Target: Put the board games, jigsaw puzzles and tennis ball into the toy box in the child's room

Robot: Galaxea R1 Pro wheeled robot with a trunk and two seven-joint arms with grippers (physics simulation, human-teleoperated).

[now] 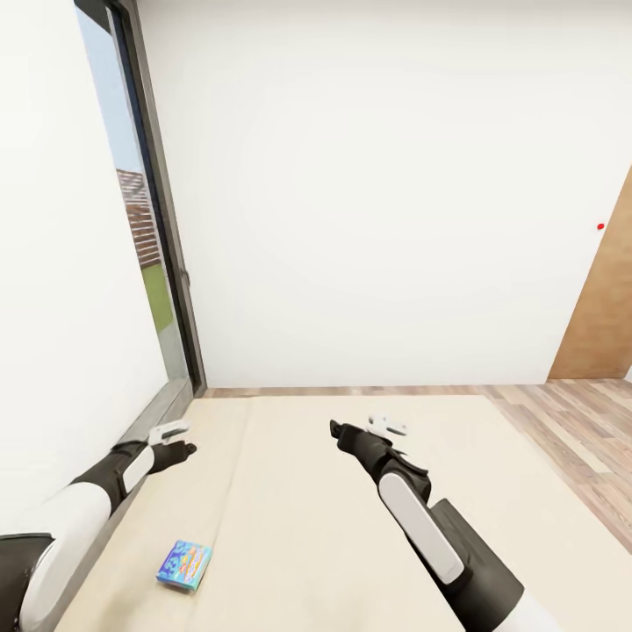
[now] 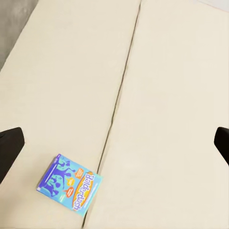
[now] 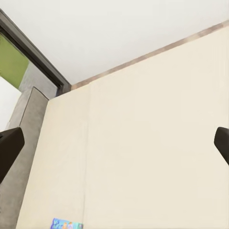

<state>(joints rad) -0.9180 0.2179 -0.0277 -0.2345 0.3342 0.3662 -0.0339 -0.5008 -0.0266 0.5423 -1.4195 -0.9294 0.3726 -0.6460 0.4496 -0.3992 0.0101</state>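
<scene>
both grippers, left [image 1: 175, 439] and right [image 1: 384, 427], hover spread and empty over the bed [image 1: 351, 527], apparently readying to collect the blue board game [image 1: 184, 565] below the left.

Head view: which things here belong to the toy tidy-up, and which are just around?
Job:
- blue board game, flat on the bed
- left gripper, open, empty
- right gripper, open, empty

Just around:
- window
- white wall
- wooden floor
- wooden door

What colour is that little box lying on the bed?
The board game is bright blue with orange and white lettering, clearest in the left wrist view.
</scene>
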